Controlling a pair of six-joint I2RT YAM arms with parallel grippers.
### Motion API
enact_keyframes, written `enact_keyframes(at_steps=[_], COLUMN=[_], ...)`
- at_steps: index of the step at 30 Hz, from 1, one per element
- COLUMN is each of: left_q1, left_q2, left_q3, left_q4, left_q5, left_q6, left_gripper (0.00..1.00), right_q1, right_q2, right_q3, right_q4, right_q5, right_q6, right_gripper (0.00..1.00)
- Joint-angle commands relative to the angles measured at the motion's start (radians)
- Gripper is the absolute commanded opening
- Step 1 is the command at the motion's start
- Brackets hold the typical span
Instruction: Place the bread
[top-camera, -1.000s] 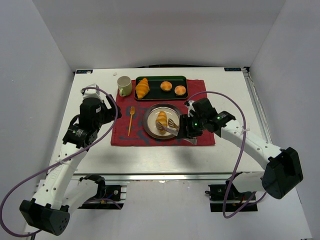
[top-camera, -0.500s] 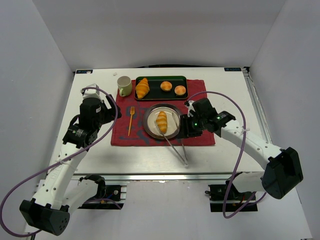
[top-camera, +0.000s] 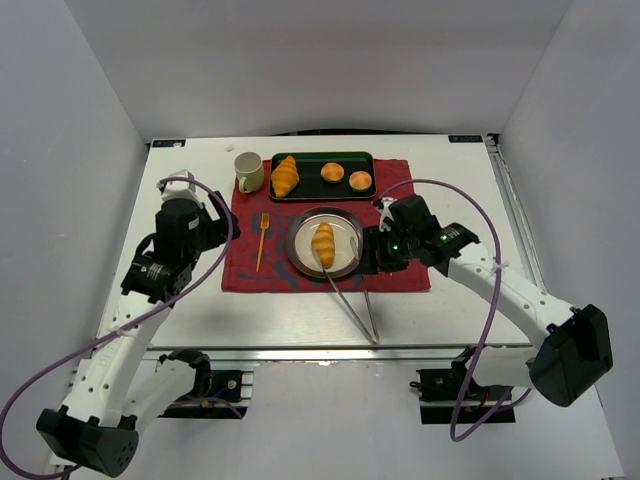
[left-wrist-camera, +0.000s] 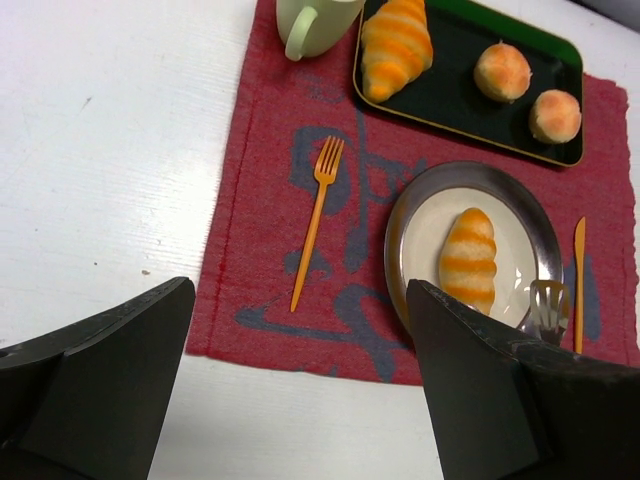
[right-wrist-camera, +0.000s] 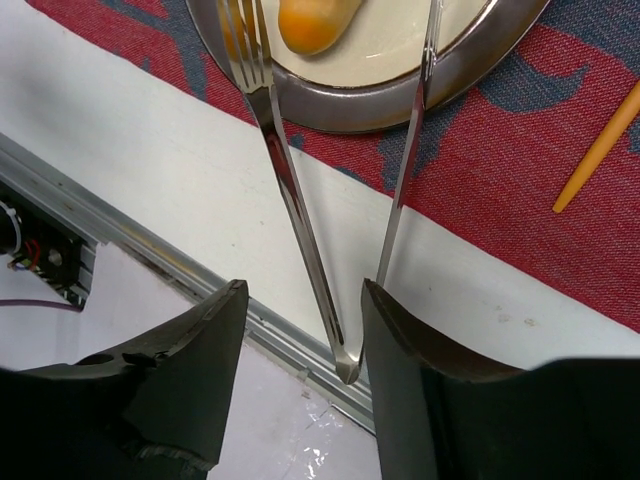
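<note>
The bread (top-camera: 323, 243) (left-wrist-camera: 468, 262), a slim golden ridged roll, lies on the round metal plate (top-camera: 300, 228) (left-wrist-camera: 400, 235). Metal tongs (top-camera: 351, 302) (right-wrist-camera: 290, 190) rest loose on the table. Their tips lie on the plate's near rim beside the bread and their hinge points at the front edge. My right gripper (top-camera: 372, 256) (right-wrist-camera: 303, 288) hovers open just right of the plate, above the tongs and holding nothing. My left gripper (top-camera: 214, 232) (left-wrist-camera: 300, 290) stands open over the mat's left edge, empty.
A red placemat (top-camera: 395, 272) carries the plate, an orange fork (top-camera: 262, 240) on its left and an orange knife (left-wrist-camera: 578, 280) on its right. Behind them a black tray (top-camera: 308, 176) holds a larger croissant (top-camera: 285, 176) and two buns (top-camera: 332, 172). A cup (top-camera: 249, 171) stands beside the tray.
A second ago the right gripper held the tongs over the plate at the bread. It has let go. The tongs now lie on the table, and both arms have shifted slightly.
</note>
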Motion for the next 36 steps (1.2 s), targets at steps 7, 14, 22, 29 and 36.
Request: enact_keyframes(at_steps=[7,14,22,29,36], left_q1=[-0.003,-0.003,-0.002,-0.003,-0.003], left_q2=[-0.018,-0.020,-0.046,-0.049,-0.049], left_q3=[0.040,0.003,-0.054,-0.056,-0.066], left_q4=[-0.013,0.025,0.070,0.054,0.058], left_q5=[-0.027,-0.012,0.000,-0.007,-0.004], left_q6=[0.010,-0.010,-0.023,-0.015,-0.019], left_gripper=[0.98,0.98,0.98,0.98,0.98], right_q1=[0.006,0.015,0.075,0.107,0.144], right_q2=[-0.069,-0.086,-0.046,-0.038,-0.003], right_q3=[-0.065,-0.200,-0.314,-0.349,-0.365], right_q4=[0.037,0.152,0.303,0.350,0.389], right_q5=[0.028,0.060,0.092,0.097,0.113], right_q6=[-0.028,-0.049,-0.051,-0.039,-0.022], right_gripper=[0.84,0.90,0.89,0.89,0.89])
